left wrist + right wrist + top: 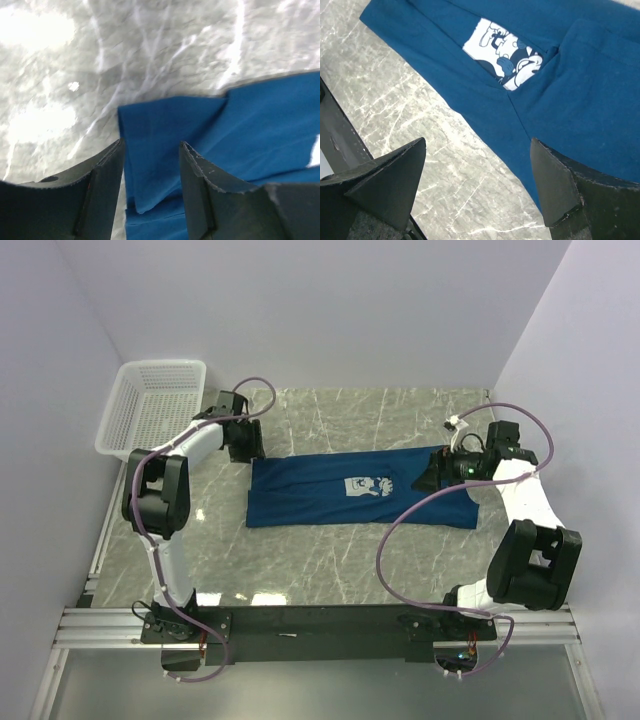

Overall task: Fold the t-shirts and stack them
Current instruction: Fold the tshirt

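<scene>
You have a grey marble-patterned desk filling the middle of the frame, boxed in by plain pale walls at the back and both sides. A white mesh basket sits at upper left. Soft glare marks the desk's lower left; a metal rail crosses the bottom.

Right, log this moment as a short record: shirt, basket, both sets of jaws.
shirt: dark blue, folded into a long strip flat on the table, print facing up
basket: white, far left corner, apart from the shirt
left jaws: open, over the shirt's left end
right jaws: open wide, over the shirt's right end, holding nothing
</scene>
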{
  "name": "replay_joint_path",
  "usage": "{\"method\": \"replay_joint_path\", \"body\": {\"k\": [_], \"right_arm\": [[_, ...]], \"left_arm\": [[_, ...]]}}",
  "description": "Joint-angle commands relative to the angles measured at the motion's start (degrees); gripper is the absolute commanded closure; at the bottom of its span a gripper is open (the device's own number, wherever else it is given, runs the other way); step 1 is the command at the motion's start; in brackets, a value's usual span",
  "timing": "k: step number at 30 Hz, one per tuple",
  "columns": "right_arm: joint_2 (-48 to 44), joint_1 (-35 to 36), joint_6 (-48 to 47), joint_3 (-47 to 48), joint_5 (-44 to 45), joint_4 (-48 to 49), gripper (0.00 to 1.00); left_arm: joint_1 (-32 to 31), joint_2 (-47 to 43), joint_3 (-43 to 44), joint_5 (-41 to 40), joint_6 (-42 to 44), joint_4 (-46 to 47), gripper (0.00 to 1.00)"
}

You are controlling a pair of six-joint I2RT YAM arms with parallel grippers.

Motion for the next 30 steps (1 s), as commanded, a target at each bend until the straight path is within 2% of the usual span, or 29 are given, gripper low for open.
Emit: {"method": "replay_joint_path", "body": {"k": [1,4,6,22,25,30], "right_arm": [[-2.81,0.0,-0.36,0.25,-2.26,1.04,0.09],[-1.84,0.0,-0.36,0.68,-2.08,0.69,0.08],[-1.75,0.0,-0.36,0.51,-1.73,0.86,0.08],[-1.4,-0.17,-0.27,0.33,-0.41,0.6,0.05],[-1.31,-0.44,-0.36,0.33,-0.24,0.69,0.05],[-0.78,-0.88,1.04,0.33,2.75,2.35,0.05]], "left_arm": [[-1.08,-4.06,-2.18,-5.53,-2.0,-1.22,0.48],[-1.0,-3.63,-3.25,-6.86,-3.15,-0.78,0.48],[-1.0,-1.97,-3.08,-6.08,-3.24,-0.78,0.53],[-0.91,5.95,6.32,-4.22,-2.36,-3.59,0.65],[-0.82,6.92,7.11,-4.92,-2.1,-4.03,0.69],[-0.29,7.45,7.65,-4.84,-1.83,-3.86,0.86]]}}
